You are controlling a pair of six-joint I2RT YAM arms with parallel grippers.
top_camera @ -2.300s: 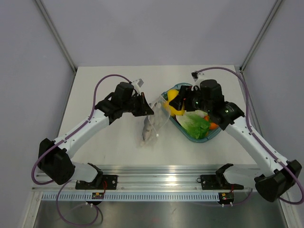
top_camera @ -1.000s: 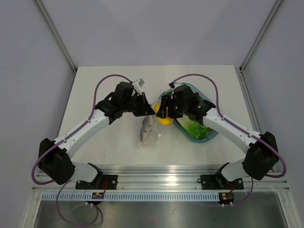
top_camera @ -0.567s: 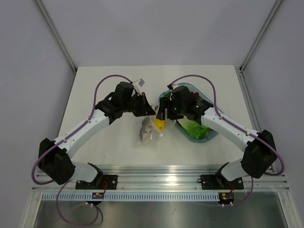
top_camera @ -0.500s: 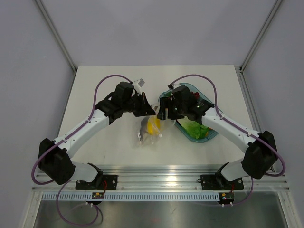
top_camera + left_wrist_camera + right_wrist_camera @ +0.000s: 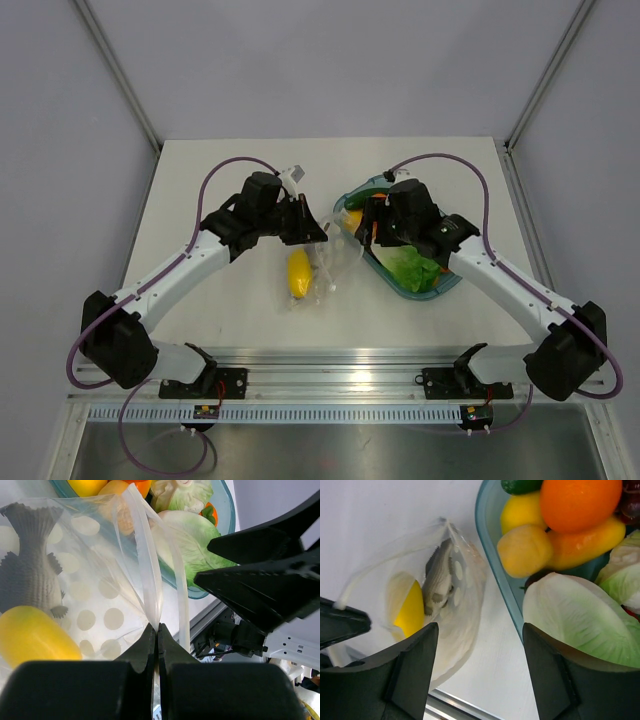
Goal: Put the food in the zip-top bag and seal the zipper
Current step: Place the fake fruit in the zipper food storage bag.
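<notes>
The left gripper is pressed together on the zipper edge of the zip-top bag, holding its mouth up just beside the teal tray rim. The right gripper is spread and empty above that gap. The lemon lies inside the bag, mid-table; only the wrist views resolve the grey fish beside it.
</notes>
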